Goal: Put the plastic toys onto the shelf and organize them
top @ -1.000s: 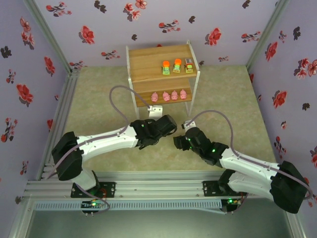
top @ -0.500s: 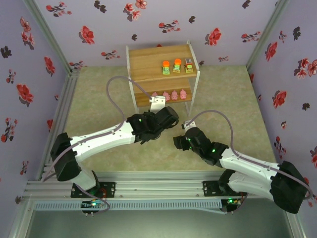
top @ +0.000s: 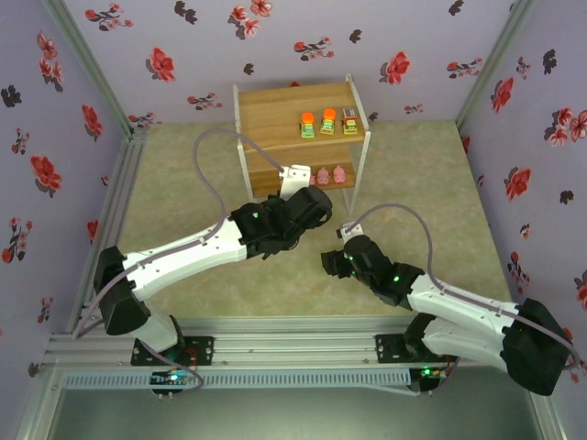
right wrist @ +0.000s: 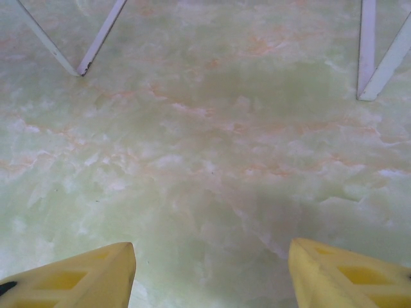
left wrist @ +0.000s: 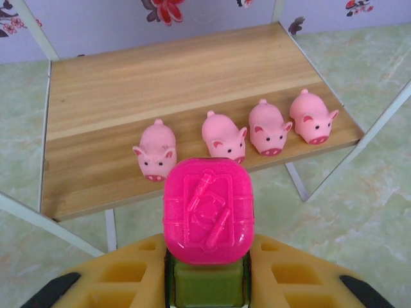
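The magenta-topped toy [left wrist: 207, 212] sits clamped in our left end effector [left wrist: 207, 273], before the lower board of the shelf [top: 275, 110] and its four pigs [left wrist: 224, 135]. We should raise it and set it just left of the three blocky toys [top: 326, 123] above. Our right end effector [right wrist: 212, 273] hangs spread over the desk [right wrist: 205, 160].

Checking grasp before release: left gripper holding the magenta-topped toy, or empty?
Holding. Left wrist view: the magenta-topped toy sits clamped between the left gripper's yellow fingers, short of the four pink pigs on the shelf.
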Available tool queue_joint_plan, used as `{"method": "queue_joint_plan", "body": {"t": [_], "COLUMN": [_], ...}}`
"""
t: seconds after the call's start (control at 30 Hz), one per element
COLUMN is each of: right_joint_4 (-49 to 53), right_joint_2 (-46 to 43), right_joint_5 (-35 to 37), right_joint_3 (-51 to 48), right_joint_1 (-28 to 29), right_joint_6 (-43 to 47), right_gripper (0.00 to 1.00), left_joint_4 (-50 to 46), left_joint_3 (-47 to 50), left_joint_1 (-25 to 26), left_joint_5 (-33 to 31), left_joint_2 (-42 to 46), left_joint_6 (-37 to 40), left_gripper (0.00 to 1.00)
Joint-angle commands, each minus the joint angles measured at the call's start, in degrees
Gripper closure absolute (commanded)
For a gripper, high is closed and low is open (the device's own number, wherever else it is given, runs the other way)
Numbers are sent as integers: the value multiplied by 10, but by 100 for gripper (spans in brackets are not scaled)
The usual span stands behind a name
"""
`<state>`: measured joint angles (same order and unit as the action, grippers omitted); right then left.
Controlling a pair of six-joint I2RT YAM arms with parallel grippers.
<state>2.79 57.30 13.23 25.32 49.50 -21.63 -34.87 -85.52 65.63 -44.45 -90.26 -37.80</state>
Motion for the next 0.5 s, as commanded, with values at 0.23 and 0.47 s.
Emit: {"method": "queue_joint_plan", "body": {"t": [0.23,0.47], "right_joint_4": [-4,-5], "right_joint_2": [-9,-7], "right_joint_5": [2,2], "right_joint_3": [-7,-6], "right_joint_1": [-2,-2], "right_joint_6": [-2,-2], "right_gripper": [35,35], "left_joint_4": [0,13], "left_joint_3": [-62,-91], "left_joint_1": [-4,-8], "left_joint_5": [-37,-44], "left_joint_2": [7,4], "left_joint_6": [58,90], "left_gripper": [71,71]}}
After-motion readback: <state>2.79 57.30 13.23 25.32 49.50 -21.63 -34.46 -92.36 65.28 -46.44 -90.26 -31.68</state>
